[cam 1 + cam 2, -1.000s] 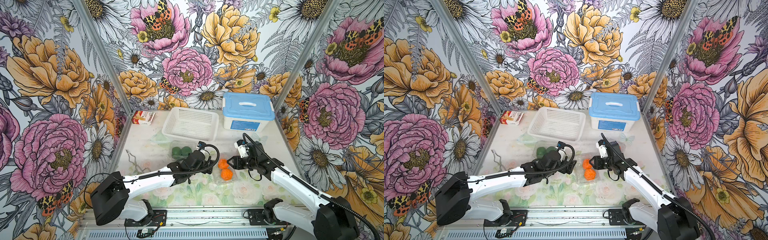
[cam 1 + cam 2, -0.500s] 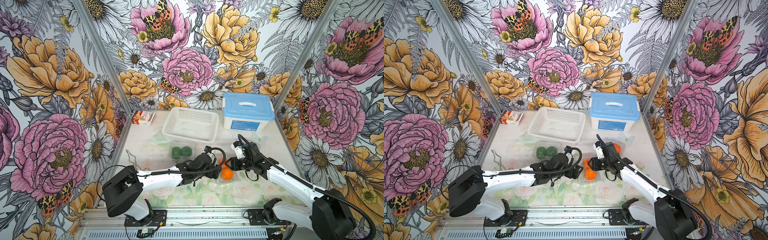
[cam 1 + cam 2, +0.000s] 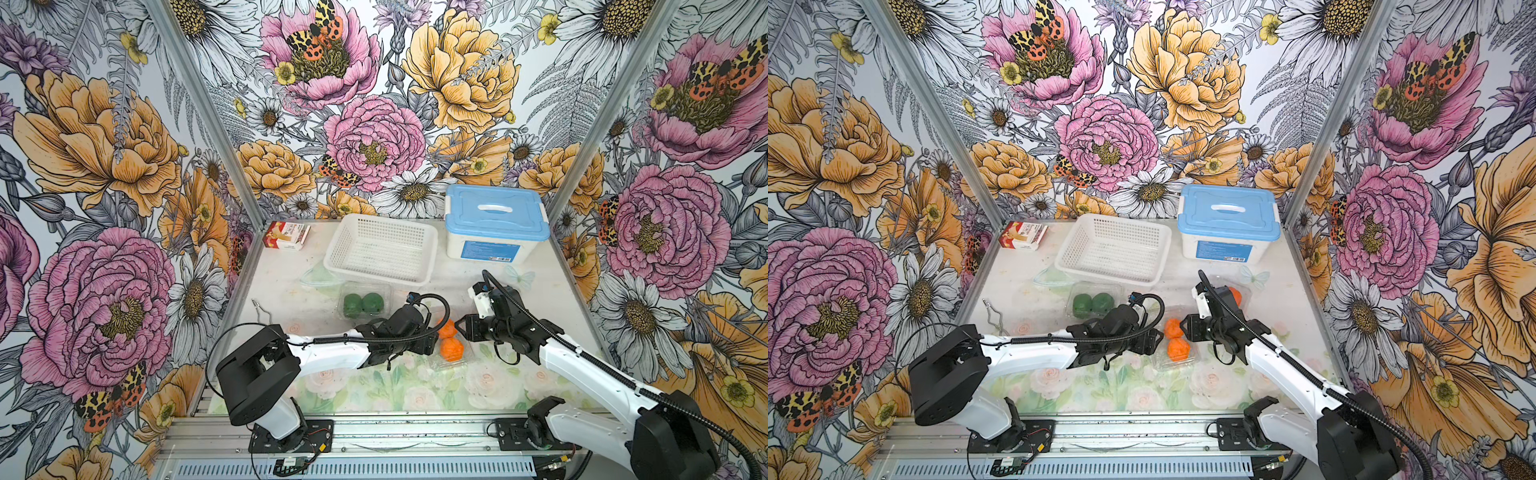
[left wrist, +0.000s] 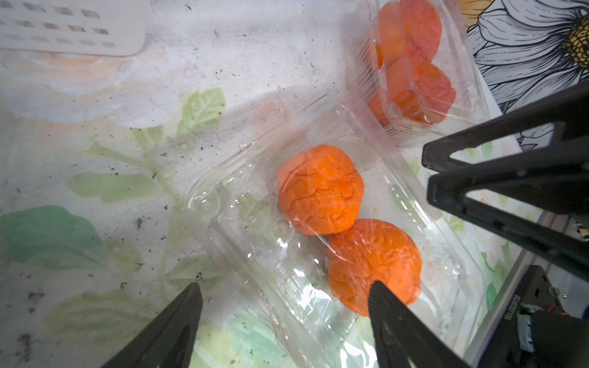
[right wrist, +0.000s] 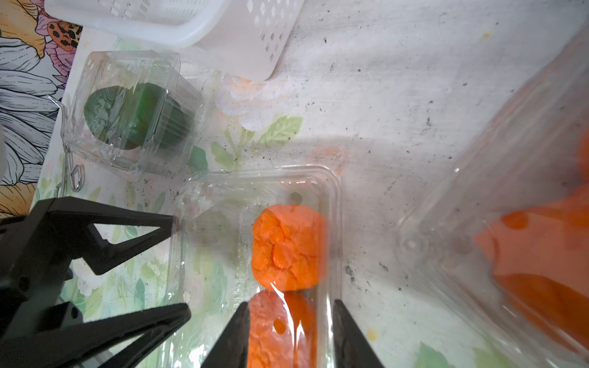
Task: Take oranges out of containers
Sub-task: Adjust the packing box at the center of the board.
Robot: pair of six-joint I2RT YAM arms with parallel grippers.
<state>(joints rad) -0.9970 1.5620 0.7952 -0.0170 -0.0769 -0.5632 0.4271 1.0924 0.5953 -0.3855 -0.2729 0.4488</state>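
Now, in both top views, the left end effector (image 3: 433, 340) has pushed forward over the past second until it sits right against the middle clamshell (image 3: 466, 358) and its two oranges (image 3: 451, 350). The right end effector (image 3: 460, 330) has kept its place on the opposite side of that box. A second clamshell (image 3: 386, 291) holding two dark green fruits (image 3: 360, 304) lies closed just in front of the white basket (image 3: 376, 275). In a top view a third clamshell (image 3: 1246, 291) with orange fruit shows behind the right arm. From the left wrist we see the left jaws standing wide open, one fingertip (image 4: 384, 306) in front of the nearer orange (image 4: 376, 255) and the other over the bench (image 4: 95, 143); nothing is held. From the right wrist, the right jaws flank the middle clamshell's near end and are still part open, not holding it. We judge its lid still shut over the oranges, though glare leaves doubt. On that reading the approach is done and opening the lid comes next; no fruit is out yet.
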